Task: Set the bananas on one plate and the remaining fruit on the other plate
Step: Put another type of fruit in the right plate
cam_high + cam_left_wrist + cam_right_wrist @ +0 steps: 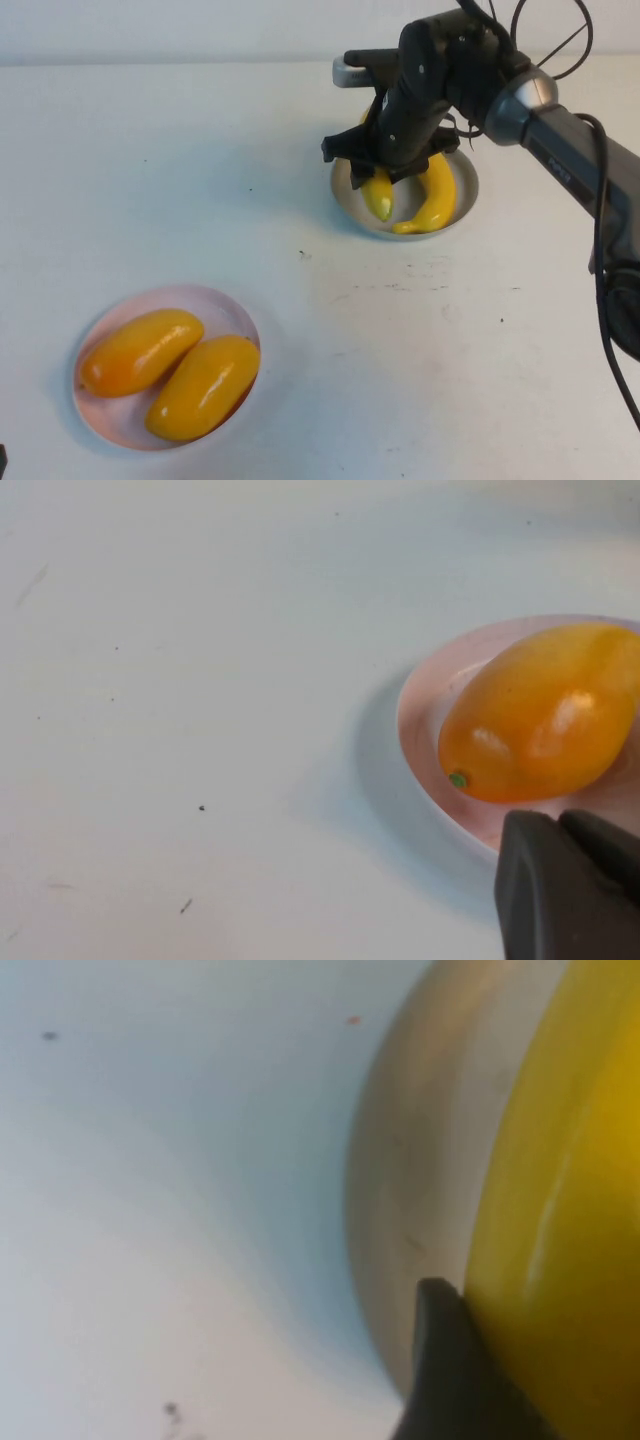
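The grey plate (pixel 466 200) stands at the back right with two yellow bananas in it. One banana (pixel 436 198) lies across its right half. My right gripper (pixel 385 168) is low over the plate's left half, shut on the other banana (pixel 378 196), whose tip touches the plate. In the right wrist view one finger (pixel 440 1360) presses against that banana (pixel 560 1210) above the grey plate (pixel 420 1160). The pink plate (pixel 228 308) at the front left holds two mango-like fruits (pixel 140 350) (pixel 205 387). My left gripper (pixel 562 822) is shut and empty beside the pink plate (pixel 420 730) and one fruit (pixel 540 715).
The white table (pixel 200 170) stretches between the two plates, with a few small dark specks. The right arm (pixel 570 140) and its cables reach in from the right edge.
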